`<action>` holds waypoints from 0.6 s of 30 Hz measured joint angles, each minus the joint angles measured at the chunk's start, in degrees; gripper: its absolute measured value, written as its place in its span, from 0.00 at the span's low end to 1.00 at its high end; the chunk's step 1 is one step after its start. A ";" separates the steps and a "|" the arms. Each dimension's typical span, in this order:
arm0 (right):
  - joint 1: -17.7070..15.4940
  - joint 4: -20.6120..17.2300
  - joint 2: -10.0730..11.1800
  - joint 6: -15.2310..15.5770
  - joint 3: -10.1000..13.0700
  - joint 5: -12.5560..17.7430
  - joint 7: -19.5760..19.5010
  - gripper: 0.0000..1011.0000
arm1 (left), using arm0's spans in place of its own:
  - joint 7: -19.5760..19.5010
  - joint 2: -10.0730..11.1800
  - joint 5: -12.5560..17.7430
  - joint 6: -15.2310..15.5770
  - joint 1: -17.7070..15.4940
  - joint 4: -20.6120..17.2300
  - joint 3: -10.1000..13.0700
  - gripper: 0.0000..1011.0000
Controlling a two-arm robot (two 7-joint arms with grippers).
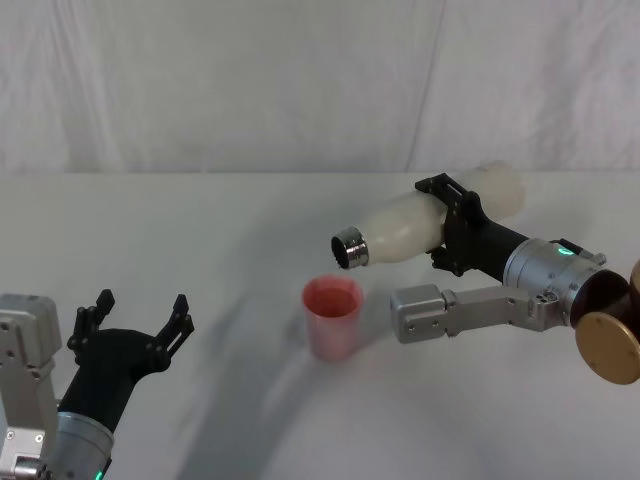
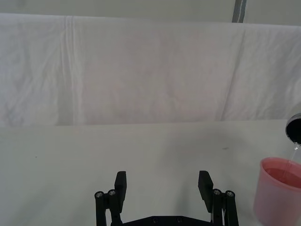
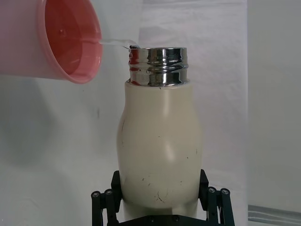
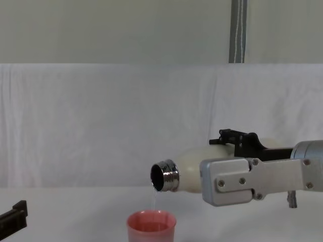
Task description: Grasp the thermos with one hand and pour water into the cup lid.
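Observation:
My right gripper (image 1: 452, 227) is shut on the cream-white thermos (image 1: 425, 222), holding it tipped almost level above the table. Its steel neck (image 4: 165, 176) points left, just over the pink cup lid (image 1: 332, 316). A thin stream of water falls from the neck into the cup lid (image 4: 151, 227). In the right wrist view the thermos (image 3: 159, 146) sits between the black fingers (image 3: 106, 202), with the cup lid (image 3: 61, 40) at its mouth. My left gripper (image 1: 140, 317) hangs open at the near left, holding nothing, with the cup lid (image 2: 277, 190) off to its right.
A white cloth covers the table (image 1: 200, 240) and hangs as a backdrop behind. A grey pole (image 4: 237, 30) stands behind the backdrop.

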 joint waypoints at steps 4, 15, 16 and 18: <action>0.09 -0.09 0.02 -0.04 -0.10 -0.19 -0.01 0.94 | 0.00 0.00 0.00 0.00 0.00 0.00 0.00 0.99; 0.32 -0.12 -0.01 -0.21 -0.44 -0.65 -0.24 0.94 | 0.00 0.00 0.00 0.00 0.00 0.00 0.00 0.99; 0.33 -0.13 -0.01 -0.20 -0.46 -0.67 -0.26 0.94 | 0.00 0.00 0.00 0.00 0.00 0.00 0.00 0.99; 0.34 -0.14 -0.01 -0.19 -0.47 -0.69 -0.26 0.94 | 0.00 0.00 0.00 0.00 0.00 0.00 0.00 0.99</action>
